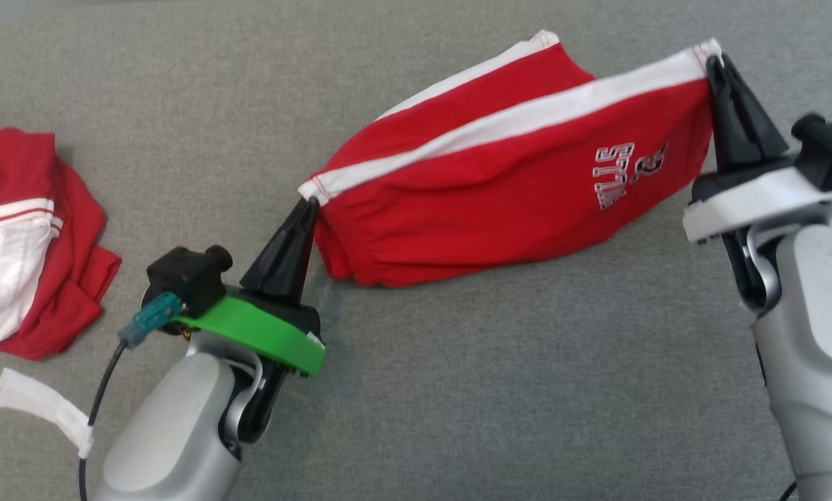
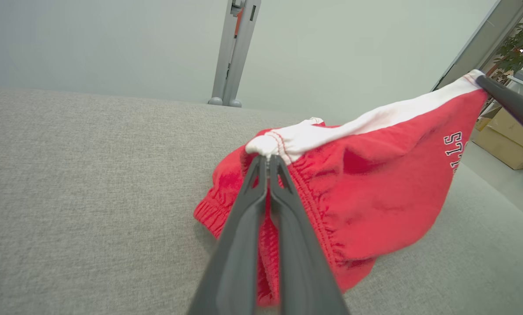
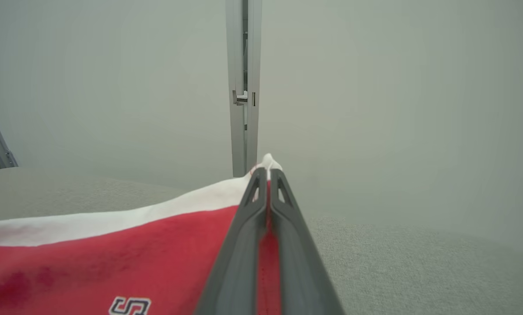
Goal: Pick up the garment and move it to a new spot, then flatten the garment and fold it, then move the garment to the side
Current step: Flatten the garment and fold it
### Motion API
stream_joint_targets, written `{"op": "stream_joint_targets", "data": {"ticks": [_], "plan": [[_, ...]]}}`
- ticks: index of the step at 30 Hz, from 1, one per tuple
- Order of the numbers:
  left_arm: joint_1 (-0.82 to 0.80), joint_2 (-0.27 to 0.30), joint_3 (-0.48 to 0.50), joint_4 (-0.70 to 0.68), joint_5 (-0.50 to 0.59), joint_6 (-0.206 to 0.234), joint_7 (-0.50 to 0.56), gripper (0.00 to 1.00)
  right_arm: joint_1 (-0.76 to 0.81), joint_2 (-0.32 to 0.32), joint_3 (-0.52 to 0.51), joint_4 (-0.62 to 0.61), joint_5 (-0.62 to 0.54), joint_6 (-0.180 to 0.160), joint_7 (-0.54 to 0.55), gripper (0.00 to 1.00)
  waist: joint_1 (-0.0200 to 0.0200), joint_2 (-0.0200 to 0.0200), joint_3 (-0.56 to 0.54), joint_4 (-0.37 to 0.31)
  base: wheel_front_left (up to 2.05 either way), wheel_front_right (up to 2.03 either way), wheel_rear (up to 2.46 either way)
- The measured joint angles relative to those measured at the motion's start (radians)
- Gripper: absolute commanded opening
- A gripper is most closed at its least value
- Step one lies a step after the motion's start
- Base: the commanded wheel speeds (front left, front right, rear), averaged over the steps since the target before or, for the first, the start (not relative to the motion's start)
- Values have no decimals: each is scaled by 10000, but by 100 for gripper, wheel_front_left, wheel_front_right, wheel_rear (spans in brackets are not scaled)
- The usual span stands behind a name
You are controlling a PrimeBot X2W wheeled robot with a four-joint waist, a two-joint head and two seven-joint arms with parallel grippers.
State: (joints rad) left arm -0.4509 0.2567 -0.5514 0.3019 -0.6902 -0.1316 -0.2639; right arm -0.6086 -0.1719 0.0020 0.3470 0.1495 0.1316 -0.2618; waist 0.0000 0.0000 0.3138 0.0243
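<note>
Red garment, white stripe, on grey surface.

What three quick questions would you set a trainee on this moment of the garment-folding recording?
1. True or false: the left gripper and the right gripper each pinch one end of the white stripe on the red shorts.
2. Where is the second red garment?
A. Crumpled on the grey surface, at the robot's left
B. Under the shorts
C. Draped over the right arm
3. Fill in: the printed letters on the shorts sit nearer the ____ gripper.

Key: 1 true; 2 A; 3 right.
</note>
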Motion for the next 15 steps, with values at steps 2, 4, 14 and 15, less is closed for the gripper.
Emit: {"op": "stream_joint_targets", "data": {"ticks": [2, 4, 14, 15], "plan": [[-383, -84, -10, 123, -50, 0, 0, 0, -770, 0, 17, 596, -249, 0, 0, 0, 0, 0, 298, 127, 0, 0, 0], [-728, -155, -27, 228, -130, 0, 0, 0, -1463, -13, 29, 1124, -535, 0, 0, 0, 0, 0, 592, 261, 0, 0, 0], [-1890, -403, -205, 458, -414, 0, 0, 0, -3740, -10, -221, 3183, -1848, 0, 2, 47, 1, 0, 1987, 923, 0, 0, 0], [-1952, -464, -155, 458, -420, 0, 0, 35, -3866, 21, -322, 3275, -1902, 0, 0, 100, 1, 0, 2111, 980, 0, 0, 0]]}}
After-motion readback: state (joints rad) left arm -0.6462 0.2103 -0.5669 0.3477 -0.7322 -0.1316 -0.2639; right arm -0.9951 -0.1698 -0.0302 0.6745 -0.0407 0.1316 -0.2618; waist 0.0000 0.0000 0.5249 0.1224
